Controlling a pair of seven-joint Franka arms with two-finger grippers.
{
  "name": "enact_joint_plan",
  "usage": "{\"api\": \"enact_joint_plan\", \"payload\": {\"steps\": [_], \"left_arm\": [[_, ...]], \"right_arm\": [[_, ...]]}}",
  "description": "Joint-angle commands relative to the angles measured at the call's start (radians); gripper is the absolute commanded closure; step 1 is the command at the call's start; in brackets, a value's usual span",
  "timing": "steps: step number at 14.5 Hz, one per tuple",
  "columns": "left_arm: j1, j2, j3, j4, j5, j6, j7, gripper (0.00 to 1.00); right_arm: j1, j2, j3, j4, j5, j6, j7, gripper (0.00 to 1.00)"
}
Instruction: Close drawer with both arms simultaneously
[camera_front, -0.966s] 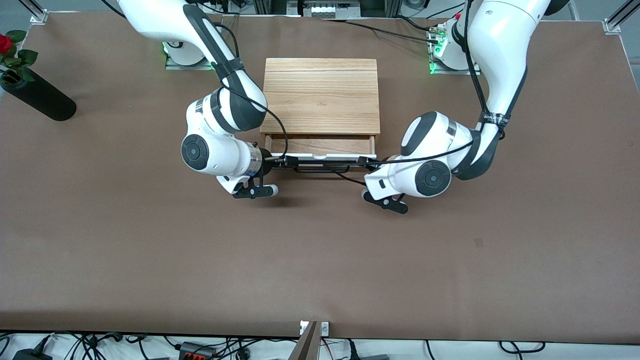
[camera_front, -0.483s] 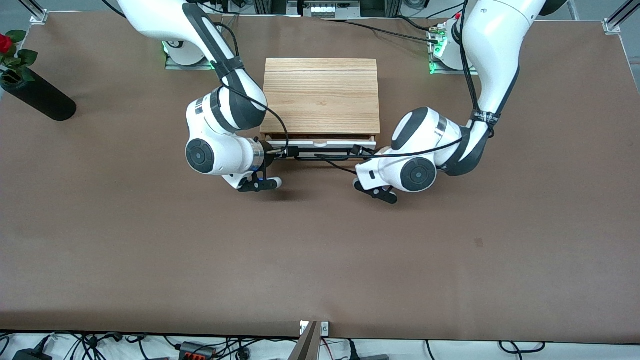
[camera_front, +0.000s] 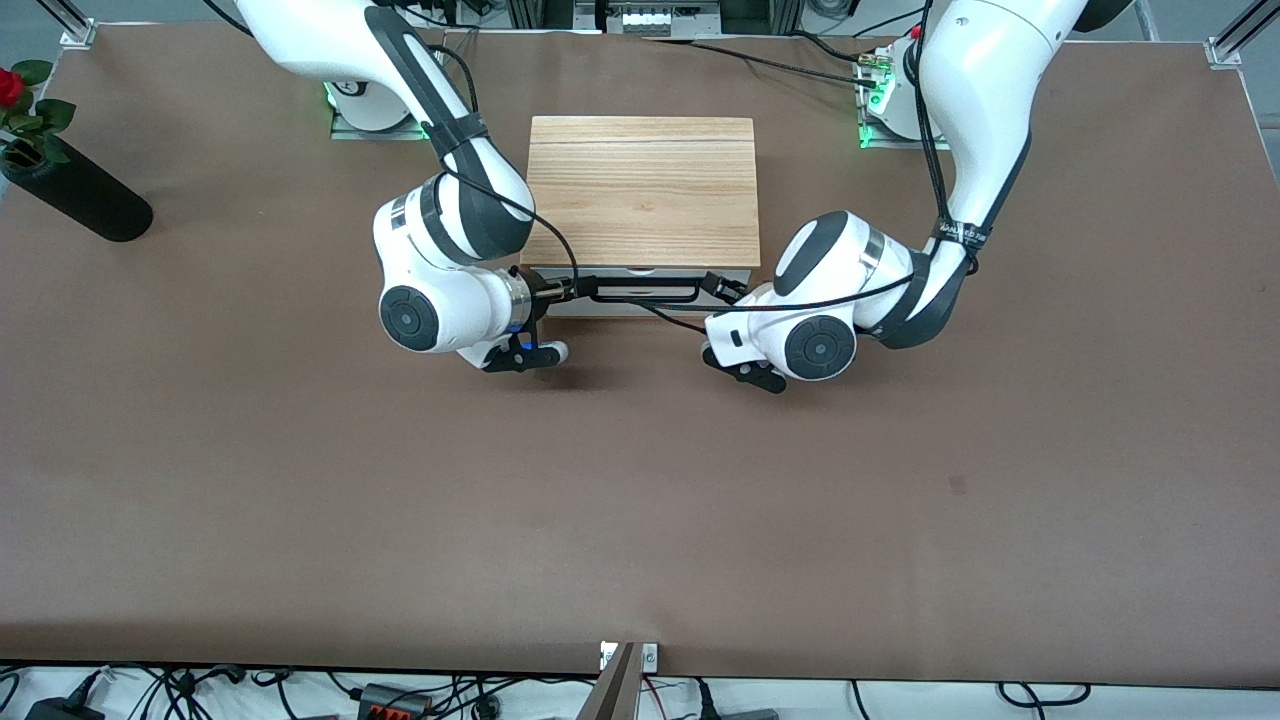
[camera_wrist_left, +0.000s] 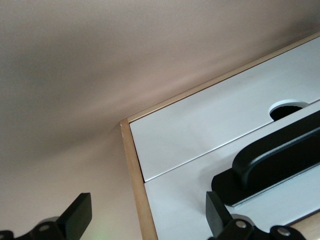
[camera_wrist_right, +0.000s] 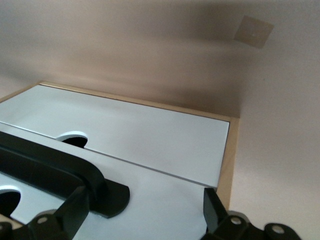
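White drawer (camera_front: 648, 292) front sits nearly flush in the oak box (camera_front: 641, 190). I see both the left gripper (camera_wrist_left: 145, 220) and right gripper (camera_wrist_right: 142, 212) spread wide against it; uneven pushing could skew and jam it.

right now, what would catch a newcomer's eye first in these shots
Two white arms meet in front of the oak box at mid-table, where the drawer sits pushed in, its black handle between them. The left gripper and right gripper are open at the drawer's white front. A rose vase lies at the right arm's end.
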Motion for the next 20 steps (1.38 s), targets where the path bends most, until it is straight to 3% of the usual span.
{"api": "enact_joint_plan", "payload": {"steps": [1, 9, 12, 15, 16, 19, 20], "left_arm": [[0.012, -0.034, -0.010, -0.039, -0.019, -0.041, 0.020, 0.00], [0.052, -0.030, -0.002, 0.027, -0.013, -0.029, 0.018, 0.00], [0.081, -0.030, 0.001, 0.068, -0.002, -0.026, 0.021, 0.00], [0.138, -0.052, -0.002, 0.071, 0.010, 0.011, 0.023, 0.00], [0.155, -0.062, -0.002, 0.071, 0.029, 0.014, 0.026, 0.00], [0.193, -0.135, 0.001, 0.070, 0.109, 0.063, 0.212, 0.00], [0.241, -0.146, -0.004, 0.070, 0.107, 0.056, 0.263, 0.00]], "right_arm": [[-0.006, -0.009, -0.002, -0.016, 0.003, -0.047, -0.019, 0.00], [-0.015, -0.018, -0.010, 0.010, 0.001, -0.047, -0.021, 0.00], [-0.026, -0.024, -0.063, 0.131, -0.022, -0.049, -0.021, 0.00], [-0.027, -0.078, -0.131, 0.154, -0.042, -0.050, -0.021, 0.00], [-0.026, -0.101, -0.151, 0.154, -0.081, -0.049, -0.019, 0.00], [-0.021, -0.177, -0.160, 0.156, -0.412, -0.049, -0.024, 0.00], [-0.023, -0.208, -0.163, 0.156, -0.486, -0.050, -0.024, 0.00]]}}
